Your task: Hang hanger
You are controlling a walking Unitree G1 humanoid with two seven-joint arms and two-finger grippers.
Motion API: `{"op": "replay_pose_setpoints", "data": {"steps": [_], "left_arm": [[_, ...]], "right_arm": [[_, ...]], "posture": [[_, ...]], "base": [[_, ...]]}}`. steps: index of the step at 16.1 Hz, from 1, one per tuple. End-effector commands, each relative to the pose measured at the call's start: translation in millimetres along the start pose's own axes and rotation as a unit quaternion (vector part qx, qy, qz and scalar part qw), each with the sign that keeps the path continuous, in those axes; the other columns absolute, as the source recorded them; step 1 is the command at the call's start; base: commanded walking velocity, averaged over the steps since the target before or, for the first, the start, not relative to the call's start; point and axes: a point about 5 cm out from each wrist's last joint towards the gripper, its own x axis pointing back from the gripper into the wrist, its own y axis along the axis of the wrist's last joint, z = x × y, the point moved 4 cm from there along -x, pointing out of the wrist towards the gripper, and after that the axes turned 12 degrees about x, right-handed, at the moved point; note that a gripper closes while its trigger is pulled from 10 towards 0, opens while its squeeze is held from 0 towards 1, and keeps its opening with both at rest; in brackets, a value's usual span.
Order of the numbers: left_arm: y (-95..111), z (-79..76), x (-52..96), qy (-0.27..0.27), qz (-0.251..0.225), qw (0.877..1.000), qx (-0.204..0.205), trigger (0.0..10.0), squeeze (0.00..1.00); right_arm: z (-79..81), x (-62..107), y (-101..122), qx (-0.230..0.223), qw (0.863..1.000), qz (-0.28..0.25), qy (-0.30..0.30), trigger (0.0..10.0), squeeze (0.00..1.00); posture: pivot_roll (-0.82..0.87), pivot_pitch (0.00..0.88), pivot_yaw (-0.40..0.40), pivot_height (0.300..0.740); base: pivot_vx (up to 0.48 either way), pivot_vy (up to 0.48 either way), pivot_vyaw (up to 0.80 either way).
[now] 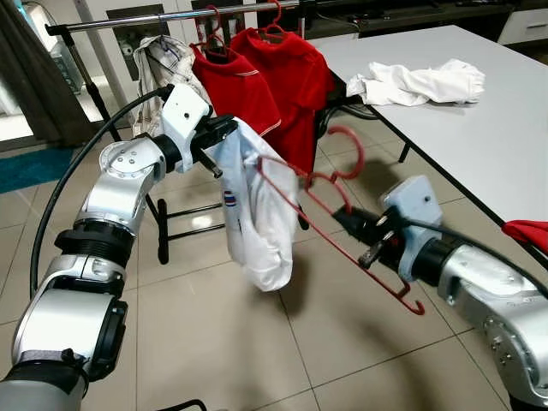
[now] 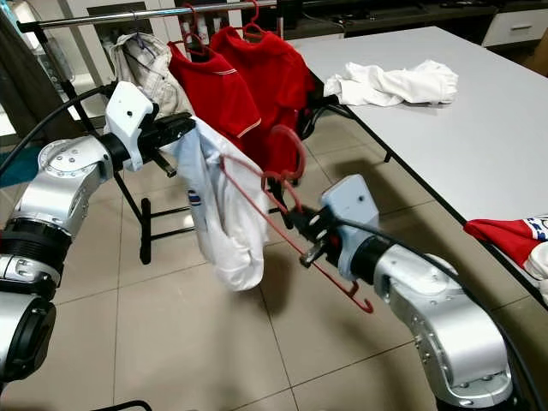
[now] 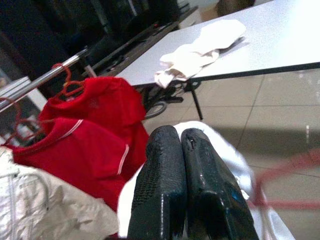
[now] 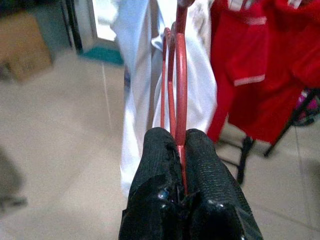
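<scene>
Holding the red hanger (image 1: 342,218) by its wire, the right gripper (image 1: 370,242) has its jaws pressed together on the thin red rod, which the right wrist view shows running straight out from between the black fingers (image 4: 162,165) toward the white shirt (image 1: 257,214). The left gripper (image 1: 216,141) has its jaws clamped on the upper edge of that shirt, with the cloth bunched right at the tips and drooping below them. One hanger arm is in front of the shirt near the left jaws, while the hook curls up just above the right jaws; the other end juts down past them, bare. The rail (image 1: 171,21) with two red shirts (image 1: 265,86) and a pale checked garment (image 1: 163,60) stands beyond both grippers, well apart from the hook. The chief risk, as I judge it, is that the shirt is not yet threaded: if the left jaws let go now, the cloth would probably drop onto the floor. A pinch on so thin a wire could also let the hanger swivel between the right jaws once it takes the shirt's weight, turning the hook away from the rail. Reaching forward, the hook might snag the red shirts rather than catch the bar.
</scene>
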Motion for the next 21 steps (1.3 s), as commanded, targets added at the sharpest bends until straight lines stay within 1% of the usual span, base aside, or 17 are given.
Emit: {"op": "replay_pose_setpoints", "data": {"steps": [1, 2, 3, 4, 5, 6, 7, 10, 11, 12, 13, 14, 15, 16, 17, 19, 21], "left_arm": [[5, 6.6, 0.1, 0.019, -0.006, 1.000, 0.002, 0.0, 0.00], [8, 7.7, -0.6, 0.023, -0.014, 1.000, 0.007, 0.0, 0.00], [12, 4.0, -2.4, 0.012, -0.026, 0.999, 0.021, 0.0, 0.00], [12, -5.1, -5.0, -0.010, -0.031, 0.999, 0.036, 0.0, 0.00], [10, -11.3, -6.4, -0.021, -0.028, 0.999, 0.038, 0.0, 0.00], [2, -21.9, -8.9, -0.032, -0.018, 0.998, 0.043, 0.0, 0.00], [-4, -27.3, -9.9, -0.031, -0.012, 0.998, 0.050, 0.0, 0.00], [-7, -37.7, -10.9, -0.038, -0.020, 0.996, 0.083, 0.0, 0.00], [-8, -45.9, -10.9, -0.049, -0.023, 0.993, 0.101, 0.0, 0.00], [-9, -46.8, -10.1, -0.047, -0.022, 0.994, 0.101, 0.0, 0.00], [-11, -35.4, -8.0, -0.019, -0.012, 0.997, 0.074, 0.0, 0.00], [-11, -30.9, -6.8, -0.009, -0.008, 0.998, 0.063, 0.0, 0.00], [-11, -20.4, -3.7, 0.011, 0.002, 0.999, 0.039, 0.0, 0.00], [-11, -15.4, -2.0, 0.020, 0.007, 0.999, 0.028, 0.0, 0.00], [-12, -3.1, 3.1, 0.043, 0.022, 0.999, -0.001, 0.0, 0.00], [-12, 8.4, 8.8, 0.057, 0.034, 0.998, -0.020, 0.0, 0.00], [-9, 10.0, 10.8, 0.035, 0.024, 0.999, -0.006, 0.0, 0.00]], "right_arm": [[-2.1, -1.7, -8, 0.024, 0.999, 0.034, -0.013, 10.0, 0.00], [-1.7, -4.6, -22, 0.039, 0.997, 0.070, -0.023, 10.0, 0.00], [6.6, -11.4, -24, 0.037, 0.996, 0.073, -0.016, 10.0, 0.00], [12.1, -26.1, -19, 0.008, 0.998, 0.056, -0.028, 10.0, 0.00], [12.3, -35.2, -16, -0.008, 0.998, 0.046, -0.043, 10.0, 0.00], [11.6, -49.5, -5, -0.055, 0.996, 0.012, -0.070, 10.0, 0.00], [13.7, -55.3, 4, -0.085, 0.993, -0.020, -0.074, 10.0, 0.00], [14.9, -57.9, 14, -0.123, 0.987, -0.064, -0.083, 10.0, 0.00], [17.8, -59.8, 11, -0.119, 0.988, -0.058, -0.074, 10.0, 0.00], [26.0, -60.4, 2, -0.085, 0.995, -0.030, -0.046, 10.0, 0.00], [32.7, -56.5, -24, -0.018, 0.999, 0.040, -0.022, 10.0, 0.00], [32.1, -54.2, -32, -0.012, 0.998, 0.058, -0.022, 10.0, 0.00], [29.1, -47.7, -43, 0.001, 0.996, 0.086, -0.021, 10.0, 0.00], [27.7, -44.4, -46, 0.007, 0.995, 0.093, -0.019, 10.0, 0.00], [22.6, -33.9, -49, 0.018, 0.995, 0.096, -0.012, 10.0, 0.00], [14.1, -19.0, -43, 0.033, 0.997, 0.075, 0.002, 10.0, 0.00], [6.6, 1.3, -21, 0.034, 0.999, 0.006, 0.026, 10.0, 0.00]], "posture": [[-0.13, 0.000, 0.096, 0.740], [-0.13, 0.000, 0.096, 0.740], [-0.14, 0.000, 0.101, 0.740], [-0.14, 0.000, 0.106, 0.740], [-0.14, 0.000, 0.106, 0.740], [-0.14, 0.000, 0.106, 0.740], [-0.14, 0.000, 0.106, 0.740], [-0.14, 0.000, 0.106, 0.740], [-0.14, 0.000, 0.106, 0.740], [-0.13, 0.000, 0.093, 0.740], [-0.13, 0.000, 0.093, 0.740], [-0.13, 0.000, 0.093, 0.740], [-0.13, 0.000, 0.095, 0.740], [-0.13, 0.000, 0.095, 0.740], [-0.13, 0.000, 0.095, 0.740], [-0.13, 0.000, 0.101, 0.740], [-0.13, 0.000, 0.101, 0.740]], "base": [[0.000, 0.000, 0.00], [0.000, 0.000, 0.00], [0.000, 0.000, 0.00], [0.000, 0.000, 0.00], [0.000, 0.000, 0.00], [0.000, 0.000, 0.00], [0.000, 0.000, 0.00], [0.000, 0.000, 0.00], [0.000, 0.000, 0.00], [0.000, 0.000, 0.00], [0.000, 0.000, 0.00], [0.000, 0.000, 0.00], [0.000, 0.000, 0.00], [0.000, 0.000, 0.00], [0.000, 0.000, 0.00], [0.000, 0.000, 0.00], [0.000, 0.000, 0.00]]}}
